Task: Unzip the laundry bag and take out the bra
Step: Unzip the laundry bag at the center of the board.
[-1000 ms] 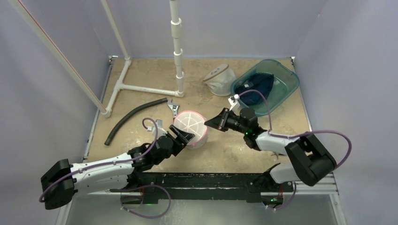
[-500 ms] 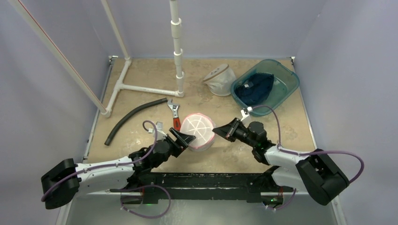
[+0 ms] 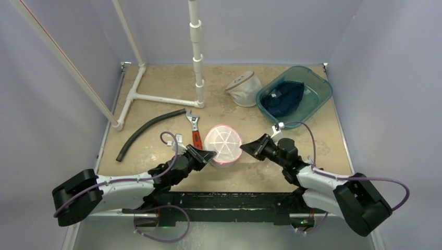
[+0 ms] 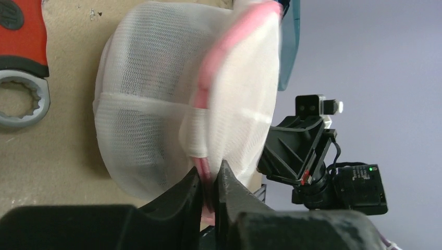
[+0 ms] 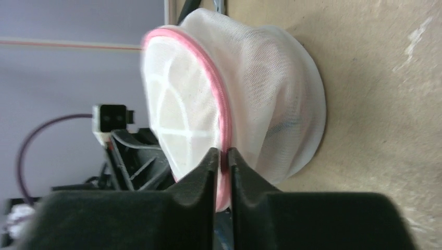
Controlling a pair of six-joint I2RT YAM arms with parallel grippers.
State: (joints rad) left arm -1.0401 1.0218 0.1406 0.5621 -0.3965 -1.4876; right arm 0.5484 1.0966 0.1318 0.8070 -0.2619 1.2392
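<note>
Over the last second the right arm [image 3: 320,178] has drawn back a little toward its base, while the left arm has hardly moved. The laundry bag [image 3: 223,144] has shifted with the right arm, and the left gripper [image 4: 210,178], which stood spread wide beside the bag, has come together on it. The bag is a white mesh dome directly between the two sets of fingers and touches both. The pink zipper rim [image 5: 216,88] runs round its top edge, and each gripper pinches that rim from its own side. The left fingers [image 4: 180,195] are pressed onto the band right at their tips, and the right gripper [image 5: 223,156] is clamped on it with almost no gap. This looks like the start of the unzipping step: the bag is secured on both sides and the zip is not yet opened. The bra cannot be made out through the mesh, and no zipper pull shows near either fingertip. The next move therefore likely calls for one gripper to anchor the rim while the other releases, finds the pull and draws it along the band.
</note>
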